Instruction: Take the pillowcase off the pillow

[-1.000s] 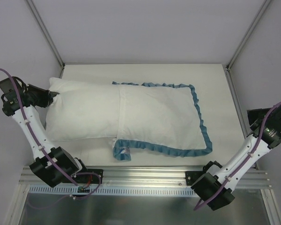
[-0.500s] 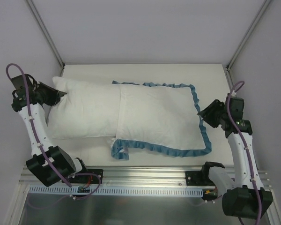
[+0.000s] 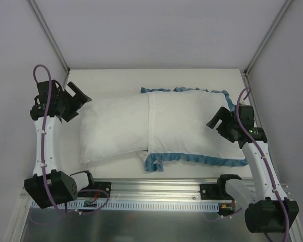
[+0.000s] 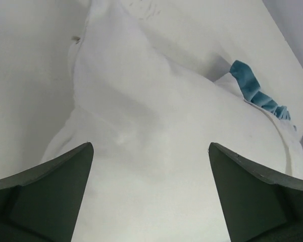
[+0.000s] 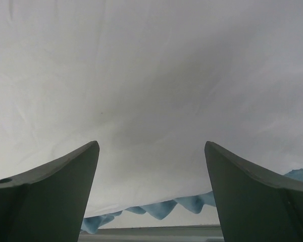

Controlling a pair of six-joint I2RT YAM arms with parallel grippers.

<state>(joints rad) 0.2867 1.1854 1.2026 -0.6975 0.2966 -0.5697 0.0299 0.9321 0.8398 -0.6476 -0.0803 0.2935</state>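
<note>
The pillow (image 3: 113,130) is plain white and sticks out of the left end of the pillowcase (image 3: 188,125), which shows its white inside and a teal-blue ruffle (image 3: 192,158). My left gripper (image 3: 79,105) hovers open at the pillow's left end, holding nothing. In the left wrist view the pillow (image 4: 151,106) fills the gap of the left gripper (image 4: 150,146), with ruffle (image 4: 255,93) beyond. My right gripper (image 3: 216,122) stands open over the pillowcase's right end. In the right wrist view the pillowcase (image 5: 151,75) lies under the right gripper (image 5: 151,143), its ruffle (image 5: 161,207) below.
The white table (image 3: 156,80) is walled on three sides, with metal posts (image 3: 50,38) at the back corners. An aluminium rail (image 3: 156,189) carrying the arm bases runs along the near edge.
Both grippers have opened. The left one let go of the pillow's corner. The pillow and pillowcase have shifted to the right. The right arm swung in over the pillowcase's right end.
</note>
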